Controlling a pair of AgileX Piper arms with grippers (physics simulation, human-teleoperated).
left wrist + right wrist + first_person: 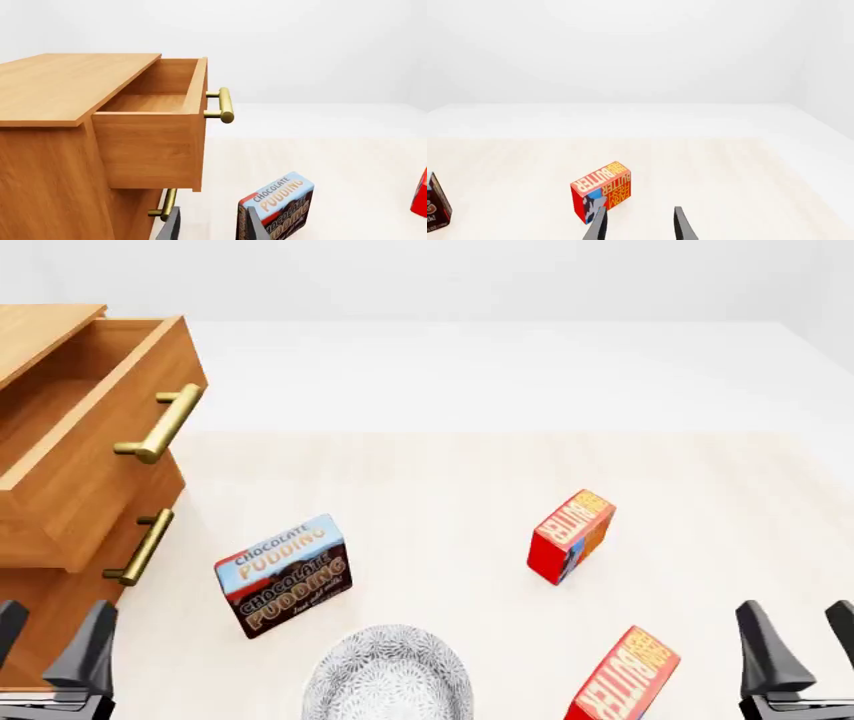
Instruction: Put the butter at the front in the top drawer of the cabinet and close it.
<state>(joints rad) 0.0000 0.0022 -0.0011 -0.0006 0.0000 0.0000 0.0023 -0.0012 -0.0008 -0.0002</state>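
Left pincer (54,645) low at the near left corner of the front view, dark fingers upright and parted, nothing between them. Right pincer (798,645) low at the near right corner, fingers likewise upright and apart, holding nothing. Both level with each other, well apart. Only the fingertips (599,225) visible in the wrist views; arms out of sight.

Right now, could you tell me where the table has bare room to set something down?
Free: the far strip beyond the farther butter, and the middle between it and the pudding box. Crowded: the near edge, where the plate, the near butter and both grippers sit.
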